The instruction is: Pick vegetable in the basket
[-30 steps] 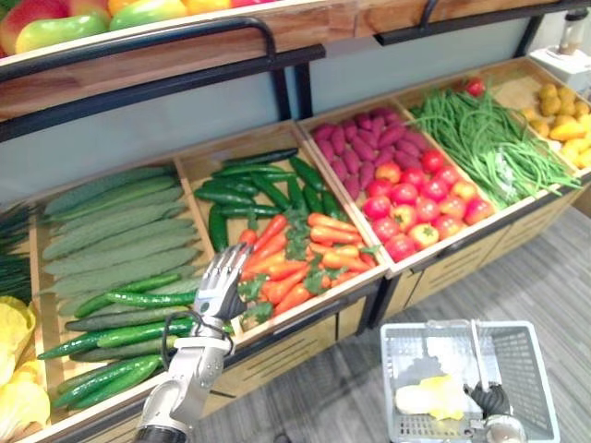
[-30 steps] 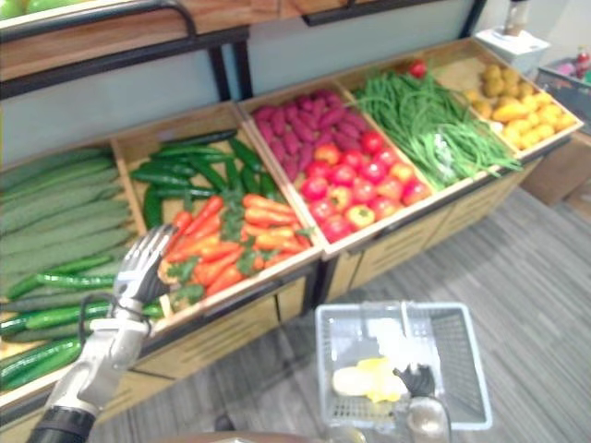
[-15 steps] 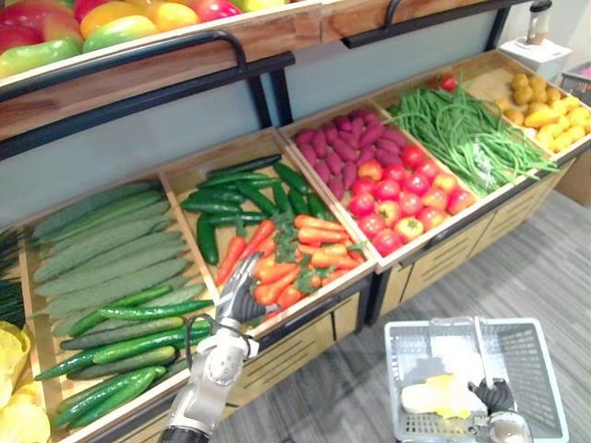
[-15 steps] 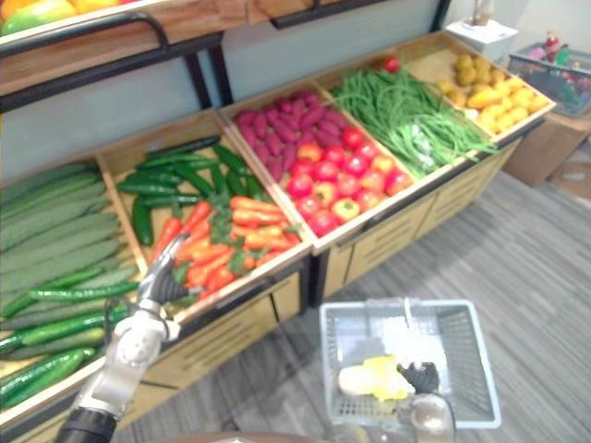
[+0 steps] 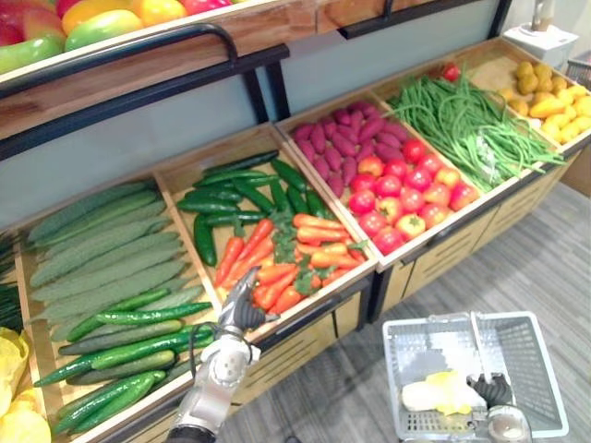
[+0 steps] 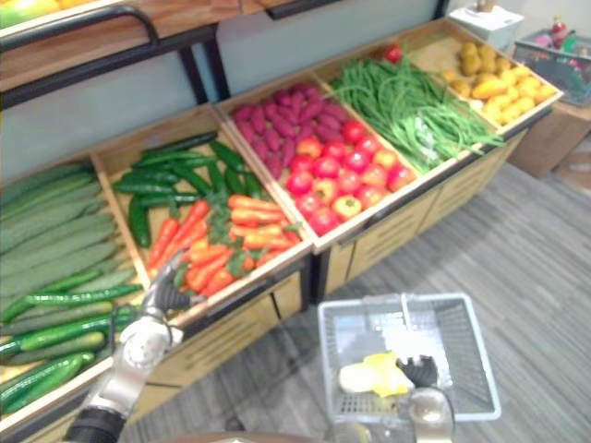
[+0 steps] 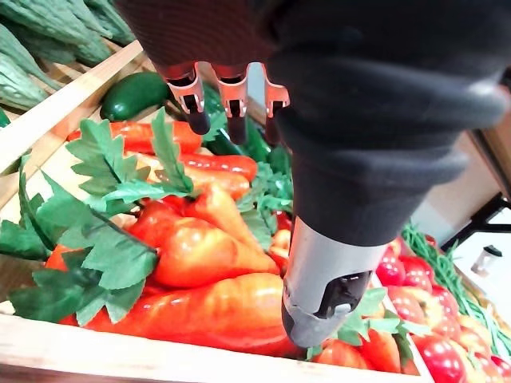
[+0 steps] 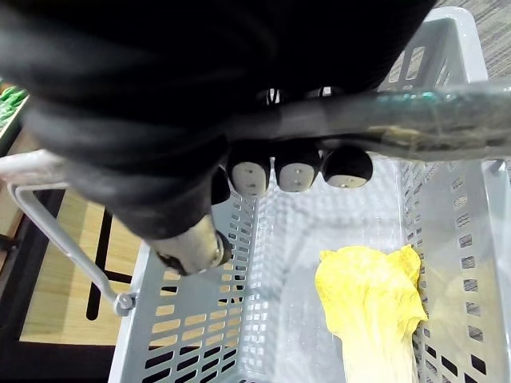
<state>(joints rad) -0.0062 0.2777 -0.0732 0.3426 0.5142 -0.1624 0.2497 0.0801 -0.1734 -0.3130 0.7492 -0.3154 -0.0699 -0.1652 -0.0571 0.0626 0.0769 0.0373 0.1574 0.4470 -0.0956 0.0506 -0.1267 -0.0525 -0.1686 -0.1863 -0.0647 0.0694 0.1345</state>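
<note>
Grey plank flooring (image 5: 554, 249) ran in front of a wooden display stand (image 5: 319, 303) divided into sloped bins. From the robot's left, the bins held long pale-green gourds (image 5: 102, 240), dark green cucumbers (image 5: 240, 189) behind a pile of carrots (image 5: 277, 263), purple sweet potatoes (image 5: 332, 148) behind tomatoes (image 5: 397, 198), and green beans (image 5: 471, 120).

The left hand (image 5: 238, 306) was positioned at the front edge of the carrot bin. In the left wrist view its fingers (image 7: 227, 100) were extended and spread above the carrots, with the thumb (image 7: 323, 295) straight and just beside one carrot. Nothing was enclosed in the hand.

A grey perforated basket (image 5: 547, 378) was located above the floor, in front of the stand and to the robot's right. The right hand (image 5: 489, 392) was at the basket's handle (image 8: 431, 120); its fingers (image 8: 275, 171) were curled round that bar. One yellow leafy vegetable (image 8: 371, 295) lay on the basket floor.
</note>
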